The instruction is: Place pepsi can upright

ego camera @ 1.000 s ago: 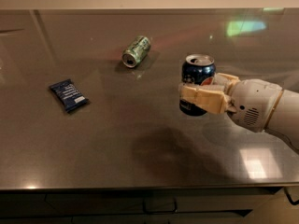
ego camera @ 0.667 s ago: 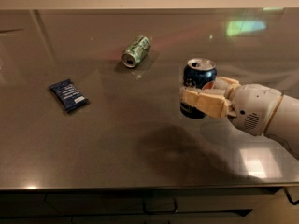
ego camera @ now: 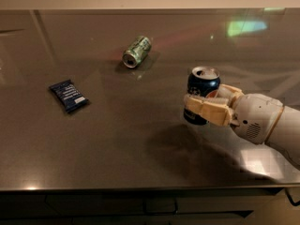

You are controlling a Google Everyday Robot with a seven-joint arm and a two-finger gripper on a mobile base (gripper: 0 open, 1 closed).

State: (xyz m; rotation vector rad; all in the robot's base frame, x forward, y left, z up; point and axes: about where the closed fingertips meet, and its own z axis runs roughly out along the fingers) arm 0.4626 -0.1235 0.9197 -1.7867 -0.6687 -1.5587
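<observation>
Gripper (ego camera: 206, 103) + pepsi can (ego camera: 204, 82) moved lower and nearer desk (ego camera: 117, 144) front edge vs prev frames, fingers clamped on the upright can, right side of desk, prob nearly set down; green can (ego camera: 137, 51), snack packet (ego camera: 69, 95) unmoved.

**Gripper and can come down a little**

Compared with one second ago, the gripper (ego camera: 204, 104) now stands slightly lower and a little more to the right in the camera view, above the right part of the table (ego camera: 93, 149). The pepsi can (ego camera: 201, 84), clasped between its fingers, has shifted together with it.
</observation>
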